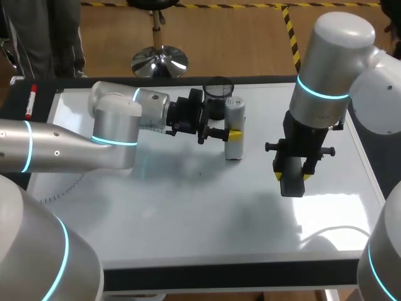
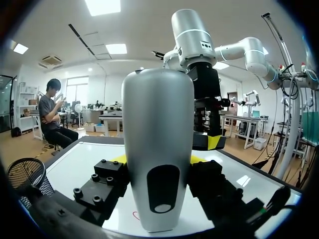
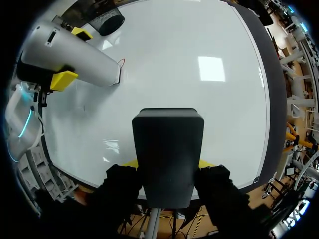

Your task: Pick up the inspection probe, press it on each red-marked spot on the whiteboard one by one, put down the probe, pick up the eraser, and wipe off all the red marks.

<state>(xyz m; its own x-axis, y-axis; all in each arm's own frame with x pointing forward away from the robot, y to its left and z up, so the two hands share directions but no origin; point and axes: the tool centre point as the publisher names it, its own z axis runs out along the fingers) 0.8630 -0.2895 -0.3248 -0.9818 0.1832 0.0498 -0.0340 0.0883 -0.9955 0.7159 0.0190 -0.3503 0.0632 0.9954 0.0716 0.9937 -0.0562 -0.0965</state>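
Our left gripper (image 1: 230, 133) is clamped on the inspection probe (image 1: 234, 116), with a yellow tip on either side of its grey body. The probe stands upright on the whiteboard (image 1: 188, 207) at the far middle, its long axis straight up from the board and its base down. Just beside that base lies a small red mark (image 3: 121, 62), on the side toward the mesh cup (image 1: 218, 88) (we cannot tell whether the base sits squarely on the marked spot or only next to it). No other red mark shows in any view, though the probe and our arms hide parts of the board.

Our right gripper (image 1: 294, 177) is closed on the black eraser (image 1: 289, 185), which it holds end-down between its fingers, to the right of the probe and somewhat nearer to us. The eraser seems to hang just over the board rather than rest on it, but we cannot be sure.

What the coming move turns on is that the red mark lies to the left of the eraser and a little farther away, with the standing probe and the left gripper at that very spot. We judge that a wipe cannot reach the mark while the probe stands there. The left arm would first have to lift the probe off and set it down. After that the right arm needs only a short sweep leftward and away. The mesh cup stands just behind the probe at the far edge, so the probe is better carried clear of it.
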